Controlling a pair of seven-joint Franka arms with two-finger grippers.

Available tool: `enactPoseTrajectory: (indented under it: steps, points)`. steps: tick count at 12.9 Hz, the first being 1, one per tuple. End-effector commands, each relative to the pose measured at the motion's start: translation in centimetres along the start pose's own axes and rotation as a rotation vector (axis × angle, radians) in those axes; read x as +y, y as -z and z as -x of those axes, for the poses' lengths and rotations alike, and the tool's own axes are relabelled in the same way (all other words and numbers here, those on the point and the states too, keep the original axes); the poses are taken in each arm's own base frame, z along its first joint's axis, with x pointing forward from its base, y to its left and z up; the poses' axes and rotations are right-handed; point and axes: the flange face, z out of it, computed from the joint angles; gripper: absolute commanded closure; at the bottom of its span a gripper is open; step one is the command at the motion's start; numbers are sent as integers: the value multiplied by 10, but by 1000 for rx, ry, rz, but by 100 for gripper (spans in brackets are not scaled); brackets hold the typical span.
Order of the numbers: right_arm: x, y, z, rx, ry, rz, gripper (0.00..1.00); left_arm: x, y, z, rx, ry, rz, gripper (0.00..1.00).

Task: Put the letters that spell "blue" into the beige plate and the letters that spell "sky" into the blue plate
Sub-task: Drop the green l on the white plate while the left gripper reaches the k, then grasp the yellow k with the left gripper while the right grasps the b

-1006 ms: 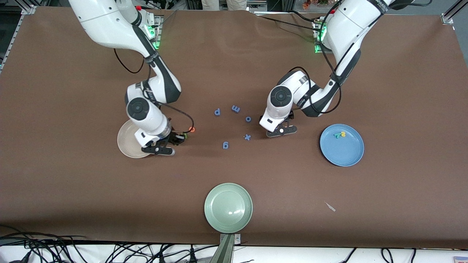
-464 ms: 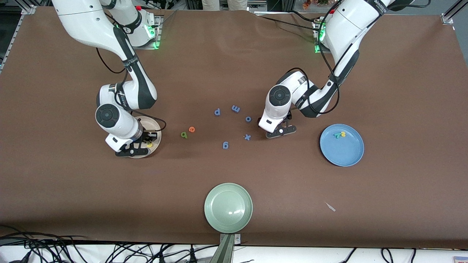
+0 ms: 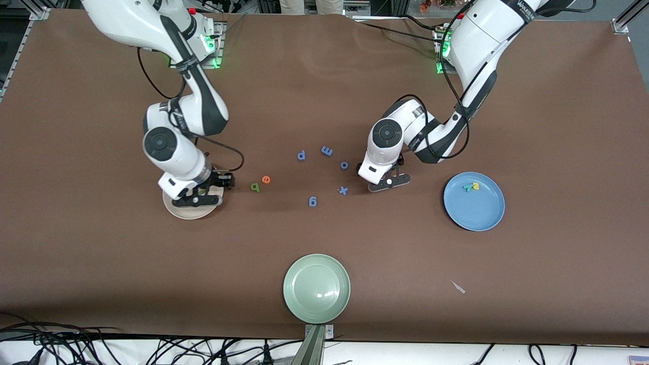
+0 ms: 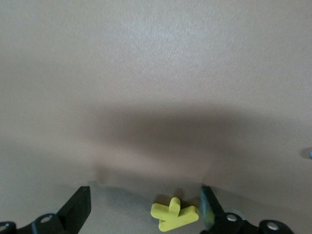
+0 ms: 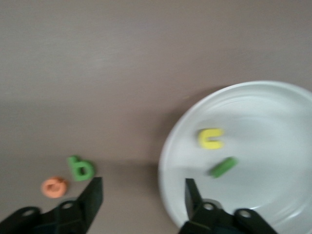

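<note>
The beige plate [image 3: 178, 209] lies toward the right arm's end of the table. My right gripper [image 3: 199, 196] hangs open and empty over its rim [image 5: 142, 194]. On that plate [image 5: 273, 122] lie the yellow u [image 5: 210, 138] and the green l [image 5: 223, 166]. The green b [image 3: 255, 187] [image 5: 79, 168] and orange e [image 3: 265, 179] [image 5: 54, 186] rest on the cloth beside the plate. My left gripper [image 3: 389, 183] [image 4: 145, 207] is low and open around the yellow k [image 4: 174, 213], which lies close to one finger. The blue plate [image 3: 476, 210] holds the teal y and yellow s [image 3: 471, 187].
Blue letters p [image 3: 301, 155], m [image 3: 327, 150], o [image 3: 344, 165], x [image 3: 343, 190] and g [image 3: 313, 201] are scattered mid-table. A pale green plate [image 3: 316, 288] sits near the front edge. A small scrap [image 3: 458, 287] lies on the brown cloth.
My right gripper swung from beside the b and e to over the beige plate and opened from shut. The left arm has barely moved.
</note>
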Motion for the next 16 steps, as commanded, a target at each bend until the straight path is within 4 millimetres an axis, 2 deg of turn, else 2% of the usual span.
enactPoseTrajectory:
  steps: [1,2,4,5,6,9,10,12,13,14,15,16]
  points:
    - [-36,-20,6,15,-91,-10,12,7,-1,0,-27,49,58,8]
    - [-52,-28,12,28,-99,-14,12,7,-1,0,-28,61,58,14]
    - [-59,-47,16,40,-118,-13,12,5,-2,-1,-49,89,66,24]
    - [-65,-53,20,46,-109,-14,12,4,-2,-1,-69,112,75,32]
    - [-65,-56,20,50,-107,-16,12,4,-2,-1,-88,134,85,35]
    - [-65,-67,21,56,-106,-16,15,4,1,-2,-116,172,106,37]
    - [-65,-68,21,67,-106,-21,19,4,1,-3,-116,173,106,44]
    - [-64,-74,22,72,-104,-21,29,3,1,-3,-117,175,105,68]
    - [-64,-74,22,72,-104,-21,36,3,2,-4,-115,175,107,75]
    - [-64,-76,23,70,-105,-20,43,4,3,-3,-115,168,105,80]
    - [-63,-77,24,70,-105,-19,50,2,8,-5,-107,155,105,81]
    - [-63,-77,24,72,-104,-21,55,-1,21,-10,-88,157,110,85]
